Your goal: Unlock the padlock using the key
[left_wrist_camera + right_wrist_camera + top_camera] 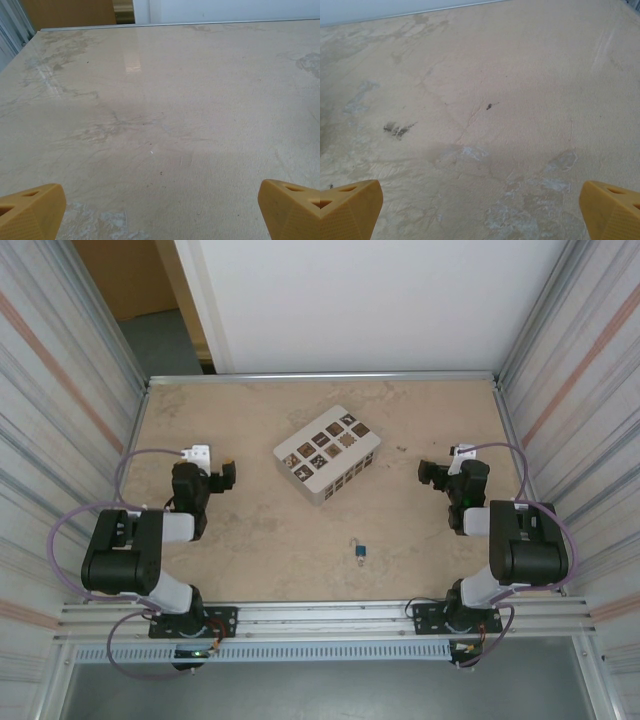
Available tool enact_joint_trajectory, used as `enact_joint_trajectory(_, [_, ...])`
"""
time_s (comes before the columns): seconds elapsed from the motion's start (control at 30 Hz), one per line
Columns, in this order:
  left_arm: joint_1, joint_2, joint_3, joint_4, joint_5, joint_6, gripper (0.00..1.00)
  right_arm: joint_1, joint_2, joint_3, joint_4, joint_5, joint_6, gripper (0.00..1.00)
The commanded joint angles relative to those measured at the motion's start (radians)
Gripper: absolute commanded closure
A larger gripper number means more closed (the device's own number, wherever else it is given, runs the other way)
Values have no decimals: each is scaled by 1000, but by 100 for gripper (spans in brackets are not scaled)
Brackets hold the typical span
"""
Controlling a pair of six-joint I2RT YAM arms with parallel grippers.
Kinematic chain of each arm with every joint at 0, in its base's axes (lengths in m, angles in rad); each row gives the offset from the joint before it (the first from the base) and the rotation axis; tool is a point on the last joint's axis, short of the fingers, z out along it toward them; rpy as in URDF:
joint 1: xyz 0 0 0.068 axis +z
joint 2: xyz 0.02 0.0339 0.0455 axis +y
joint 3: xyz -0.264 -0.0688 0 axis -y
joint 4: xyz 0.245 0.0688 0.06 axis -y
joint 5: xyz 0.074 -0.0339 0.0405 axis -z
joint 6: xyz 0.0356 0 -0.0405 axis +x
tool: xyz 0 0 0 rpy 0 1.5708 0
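Lying near the front edge of the beige table point(250, 550), roughly between the 2 arm bases, the padlock point(360, 552) shows as a tiny blue body. A bit of silvery metal touches its far-left side; whether that is shackle or key cannot be told. The white box point(328, 454) with dark patterned squares sits farther back, well apart from the padlock. The left gripper point(214, 472) hovers left of the box, jaws spread wide and holding nothing. In the left wrist view its yellow fingertips point(31, 210) stand at opposite bottom corners over bare tabletop. The right gripper point(438, 472) hovers right of the box, jaws equally wide and empty, its yellow fingertips point(350, 207) framing stained surface.
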Motion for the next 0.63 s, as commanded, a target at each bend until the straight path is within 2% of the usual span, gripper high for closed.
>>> enact_joint_trajectory(0.0, [7,1,5,-8,-14,10,1,8,5,16,-7,17,-8,1])
enact_joint_trajectory(0.6, [7,1,5,-9,-14,10,1,13,6,18,-13,26,-9,1])
